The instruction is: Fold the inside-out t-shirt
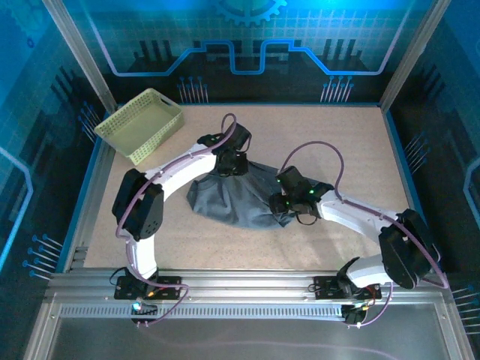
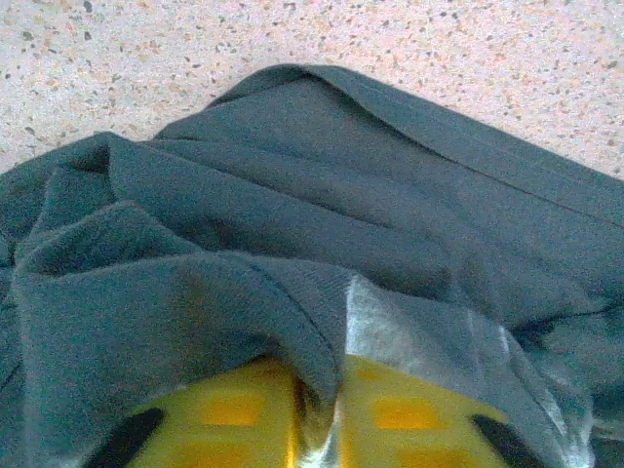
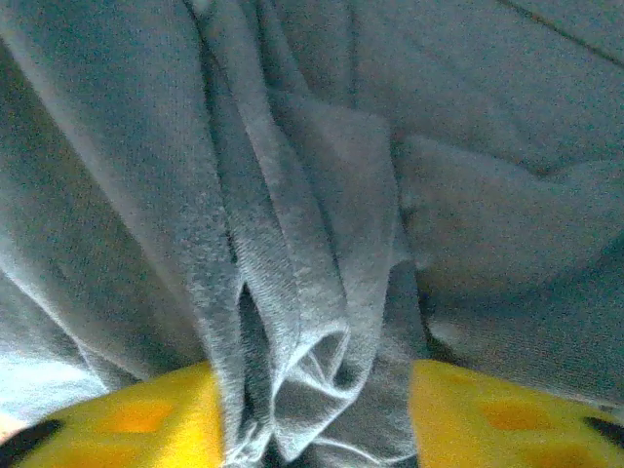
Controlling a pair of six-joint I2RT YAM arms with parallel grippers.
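Note:
The inside-out t-shirt [image 1: 234, 201] lies bunched in a dark grey heap at the table's middle. My left gripper [image 1: 229, 166] sits on the heap's far edge. In the left wrist view its yellow fingers [image 2: 229, 414] stand almost together, and the left gripper [image 2: 327, 429] pinches a thin fold of the t-shirt [image 2: 322, 195]. My right gripper [image 1: 285, 199] rests on the heap's right side. In the right wrist view its fingers [image 3: 487, 414] stand well apart, and the right gripper [image 3: 317, 419] has a loose, unsqueezed bunch of the t-shirt [image 3: 292, 195] hanging between them.
A pale yellow-green lattice basket [image 1: 142, 124] stands at the back left corner of the speckled table [image 1: 337, 142]. Metal frame posts and blue walls ring the table. Both arms arch over the near half of it.

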